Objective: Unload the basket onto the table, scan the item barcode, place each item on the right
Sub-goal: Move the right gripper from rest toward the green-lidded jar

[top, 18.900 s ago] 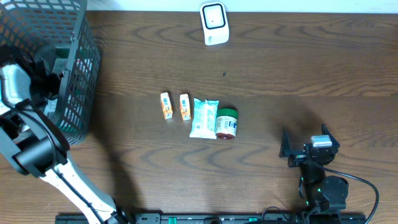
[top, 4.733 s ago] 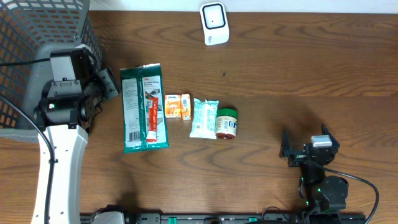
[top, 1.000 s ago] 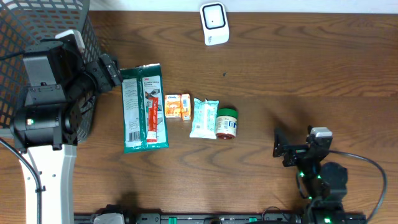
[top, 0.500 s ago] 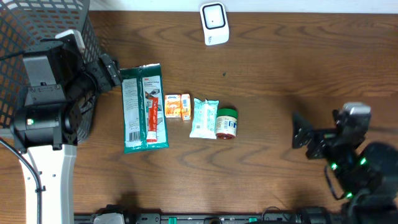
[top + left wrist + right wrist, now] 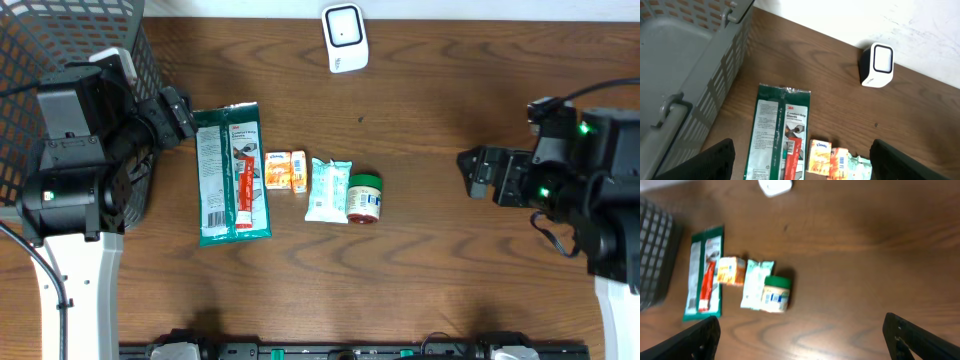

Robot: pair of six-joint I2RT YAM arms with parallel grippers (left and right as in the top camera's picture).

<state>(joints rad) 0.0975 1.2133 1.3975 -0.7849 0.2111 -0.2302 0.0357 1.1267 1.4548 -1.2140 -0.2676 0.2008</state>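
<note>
Wooden table (image 5: 450,90) held a white scanner (image 5: 344,38) and a green glove packet (image 5: 233,173); left hand (image 5: 182,112) and right hand (image 5: 472,175) both hung released, empty.

Right claw (image 5: 470,175) now farther up-table.

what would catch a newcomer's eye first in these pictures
A short row of items lies in the middle of the brown table: a green glove packet, two small orange boxes, a tissue pack and a green-lidded jar. A grey mesh basket fills the far left corner, and a white scanner stands at the back edge.
</note>
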